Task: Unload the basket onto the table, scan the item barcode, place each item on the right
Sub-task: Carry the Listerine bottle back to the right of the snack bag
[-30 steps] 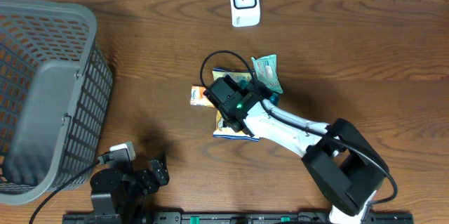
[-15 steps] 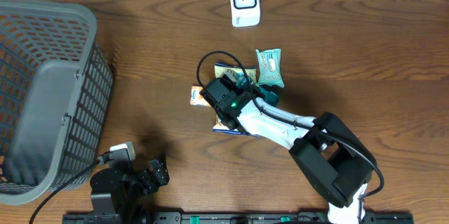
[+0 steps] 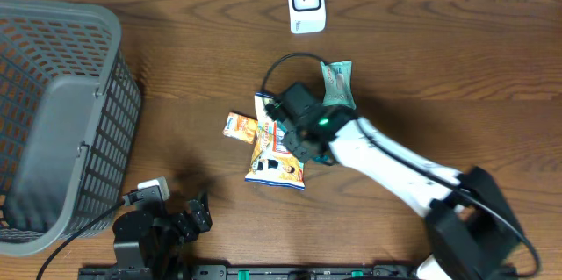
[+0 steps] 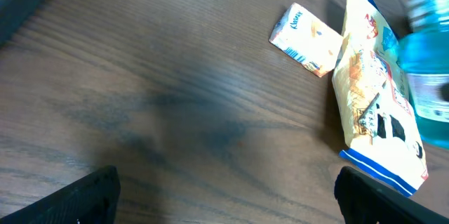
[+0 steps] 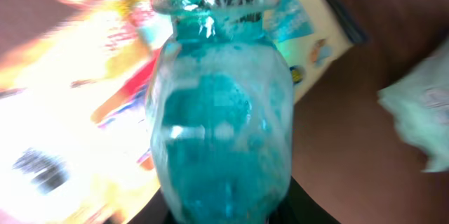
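Right claw: The right claw (image 3: 294,129) is squeezing tight on the see-through blue-green plastic bottle (image 5: 217,112), gripping its fat round body.
Bottle: It is sitting in the right claw near the middle of the brown wooden table (image 3: 457,69), right over the top end of the snack bag. Its neck is pointing away from the wrist camera. It is looking blurry at the right edge of the left wrist view.
Snack bag: The yellow and white crinkly snack bag with blue edges (image 3: 277,155) is lying flat on the table.
Small packet: The little orange and white packet (image 3: 239,125) is lying just beside the bag's left side.
Green packet: The pale green soft packet (image 3: 337,84) is lying just past the right arm, on the far side.
Scanner: The white boxy scanner (image 3: 306,3) is sitting at the far edge, well apart from the bottle.
Basket: The big grey plastic mesh basket (image 3: 53,122) is taking up the left end.
Left claw: The left claw (image 4: 224,194) is hanging low at the near left, spread wide and holding nothing.
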Available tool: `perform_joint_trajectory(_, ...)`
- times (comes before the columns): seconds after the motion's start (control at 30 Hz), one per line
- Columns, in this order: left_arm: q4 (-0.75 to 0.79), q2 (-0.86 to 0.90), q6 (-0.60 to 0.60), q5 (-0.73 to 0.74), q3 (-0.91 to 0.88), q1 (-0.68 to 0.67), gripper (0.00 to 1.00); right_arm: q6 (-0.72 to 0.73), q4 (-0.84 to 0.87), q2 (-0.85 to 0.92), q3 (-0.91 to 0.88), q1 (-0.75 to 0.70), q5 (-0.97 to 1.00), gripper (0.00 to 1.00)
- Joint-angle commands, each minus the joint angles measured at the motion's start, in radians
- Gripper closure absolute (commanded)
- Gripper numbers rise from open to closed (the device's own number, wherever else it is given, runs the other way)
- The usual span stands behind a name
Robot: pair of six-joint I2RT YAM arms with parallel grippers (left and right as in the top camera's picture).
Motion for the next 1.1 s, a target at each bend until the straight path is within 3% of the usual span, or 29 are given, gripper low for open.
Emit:
perform_joint_trajectory(0.0,-0.004,-0.001,0.009,0.013,-0.005,0.003,0.02,0.019,-0.025,-0.088,0.001,-0.1,-0.333,0.84)
perform_joint_trajectory(0.27,-0.004,-0.001,0.009,0.013,-0.005,0.003,0.02,0.026,-0.104,-0.019,-0.001,-0.241,-0.378,0.84)
perform_joint_trajectory(0.53,-0.004,-0.001,0.009,0.013,-0.005,0.003,0.02,0.091,-0.104,0.086,-0.001,-0.238,-0.282,0.8)
perform_joint_trajectory(1.07,-0.004,-0.001,0.009,0.013,-0.005,0.003,0.02,0.211,-0.201,0.047,0.001,-0.227,0.033,0.82)
